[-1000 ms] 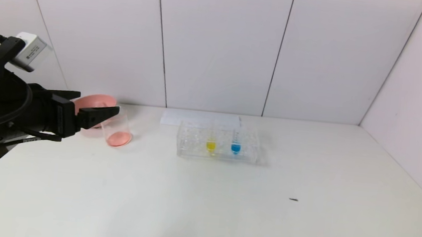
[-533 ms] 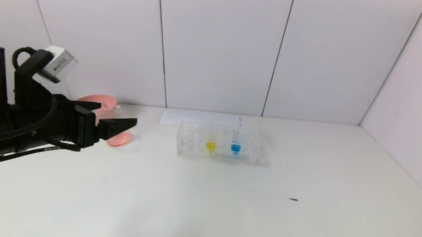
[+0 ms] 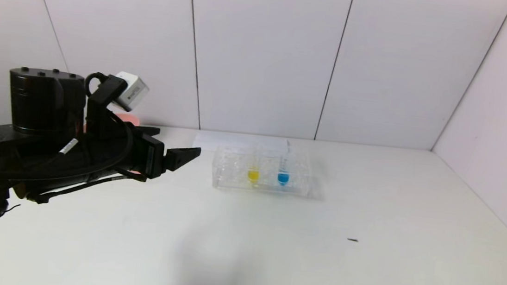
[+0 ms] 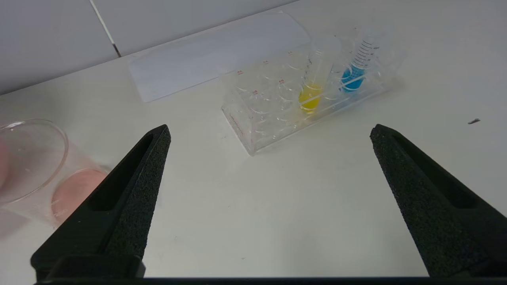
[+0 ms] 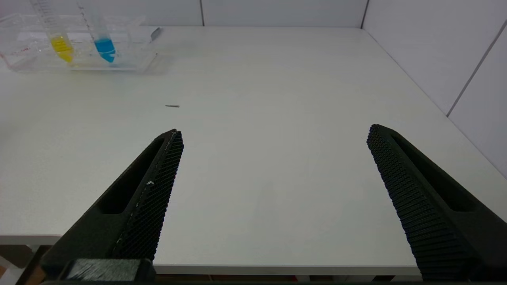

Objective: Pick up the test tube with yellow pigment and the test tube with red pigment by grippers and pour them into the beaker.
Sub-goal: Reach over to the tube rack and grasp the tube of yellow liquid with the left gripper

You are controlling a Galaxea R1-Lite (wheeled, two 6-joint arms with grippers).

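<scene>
Head view: left gripper (image 3: 177, 151) fingers wide, empty, near rack (image 3: 261, 177); test tube with yellow pigment (image 3: 254, 173) upright in rack.
Left wrist view: beaker (image 4: 35, 166) beside fingers. Tube likely light, slippery, fragile; grasp upper shaft.
Right wrist view: right gripper (image 5: 273, 134) fingers wide, over surface (image 5: 253, 118) edge.

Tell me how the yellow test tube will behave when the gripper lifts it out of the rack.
The yellow test tube looks smooth and slim, so probably slippery. Its round tip suggests it would roll if laid down. Likely light: little liquid.

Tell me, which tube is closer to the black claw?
The yellow tube. It stands in the rack on the side nearer the left gripper; the blue tube is beyond it.
</scene>
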